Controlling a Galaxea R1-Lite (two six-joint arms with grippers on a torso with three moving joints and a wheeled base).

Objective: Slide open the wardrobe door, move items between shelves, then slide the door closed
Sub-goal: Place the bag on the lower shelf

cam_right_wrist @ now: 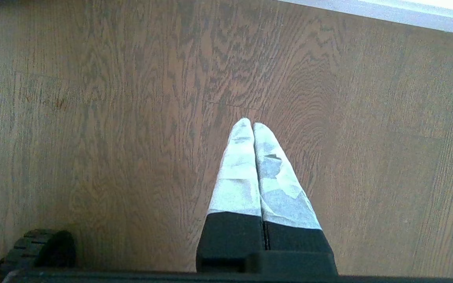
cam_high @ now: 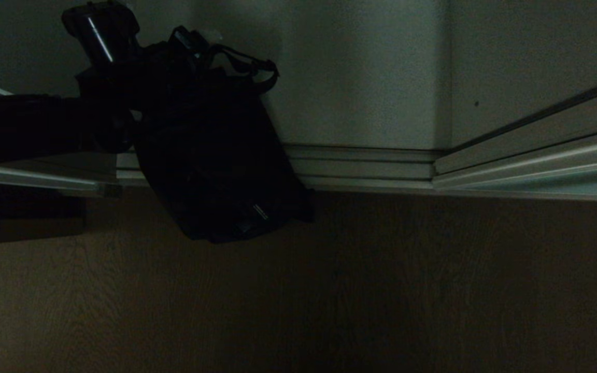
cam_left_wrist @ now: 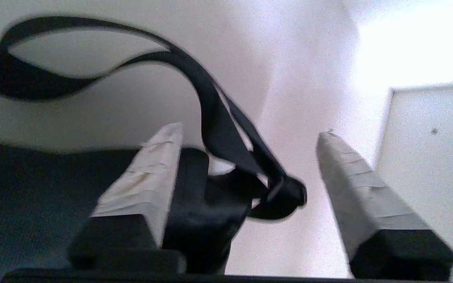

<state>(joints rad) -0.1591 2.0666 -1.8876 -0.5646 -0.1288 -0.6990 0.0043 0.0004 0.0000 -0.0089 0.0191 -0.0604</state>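
Observation:
The black bag (cam_high: 210,166) slumps against the white wardrobe board (cam_high: 371,77). Its lower end shows in front of the silver door tracks (cam_high: 366,168) and the wooden floor. My left arm reaches in from the left, up by the bag's top. In the left wrist view my left gripper (cam_left_wrist: 250,131) is open. The bag's black strap (cam_left_wrist: 207,102) loops loosely between its taped fingers (cam_left_wrist: 148,177), and the buckle end hangs beside one of them. My right gripper (cam_right_wrist: 253,124) is shut on nothing, parked over the floor. A slanted silver frame at the right looks like the sliding wardrobe door (cam_high: 537,155).
The dark wooden floor (cam_high: 381,290) fills the lower half of the head view. A white side wall (cam_high: 526,62) closes the wardrobe on the right. One of the base's black wheels (cam_right_wrist: 49,247) shows beside the right gripper.

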